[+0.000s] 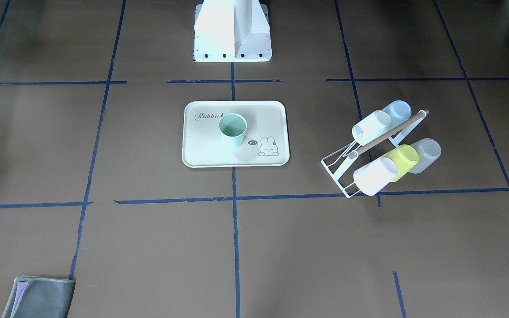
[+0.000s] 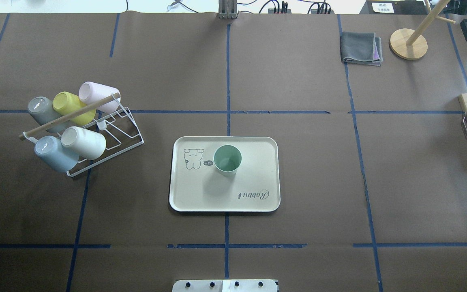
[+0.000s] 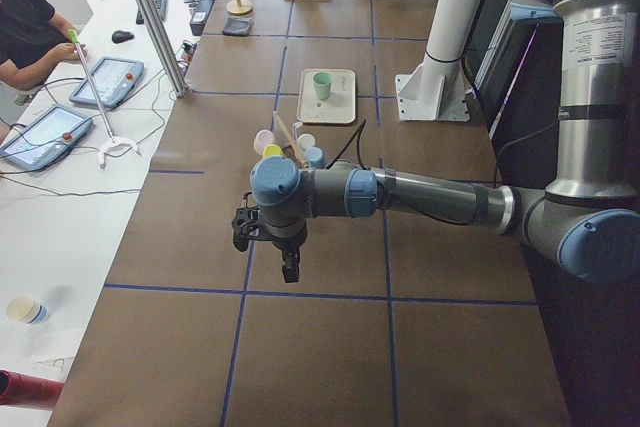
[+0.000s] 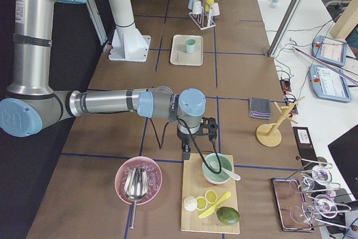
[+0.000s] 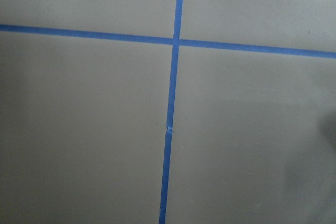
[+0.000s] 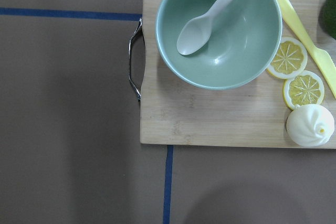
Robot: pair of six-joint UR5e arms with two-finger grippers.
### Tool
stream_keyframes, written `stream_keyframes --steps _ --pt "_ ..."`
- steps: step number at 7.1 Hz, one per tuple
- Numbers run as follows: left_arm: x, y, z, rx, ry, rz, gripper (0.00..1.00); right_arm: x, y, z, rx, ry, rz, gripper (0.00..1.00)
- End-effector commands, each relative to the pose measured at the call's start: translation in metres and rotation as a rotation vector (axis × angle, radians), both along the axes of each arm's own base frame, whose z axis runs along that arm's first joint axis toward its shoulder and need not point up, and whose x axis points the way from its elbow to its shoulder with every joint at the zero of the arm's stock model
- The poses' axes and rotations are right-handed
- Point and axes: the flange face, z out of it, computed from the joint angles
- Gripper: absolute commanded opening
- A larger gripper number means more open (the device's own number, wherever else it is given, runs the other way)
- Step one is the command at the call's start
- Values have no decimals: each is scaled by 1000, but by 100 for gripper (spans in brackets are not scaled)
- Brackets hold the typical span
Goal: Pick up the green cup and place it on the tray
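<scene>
Pale mint-green plastic cup point(image 2: 227, 160) stands upright on the cream-white rectangular rimmed tray point(image 2: 201, 198), just beside its bunny drawing point(image 2: 193, 158), at the middle of the brown bench point(image 2: 318, 170). The left end effector point(image 3: 290, 269) hangs over bare bench. The right end effector point(image 4: 186, 153) hangs by a wooden cutting board point(image 4: 193, 182). Both are spread wide open.

Overhead and front views face oppositely, sharing the tray point(image 1: 206, 145).
</scene>
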Motion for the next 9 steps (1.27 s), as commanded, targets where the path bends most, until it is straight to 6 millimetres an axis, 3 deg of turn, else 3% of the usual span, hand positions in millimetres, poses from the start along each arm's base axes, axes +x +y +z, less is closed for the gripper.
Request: stream_keyframes --steps 1,3,7,9 --pt "0 -4 0 14 -10 7 100 -5 2 -2 -19 1 -16 100" --pt "1 1 17 -23 -3 7 100 -7 1 -1 -28 -12 -12 100" --pt "1 5 28 -25 2 39 100 -7 -3 6 -41 -5 -5 100" --pt "-1 9 49 -31 -18 79 100 -7 -7 15 -57 -5 -6 100"
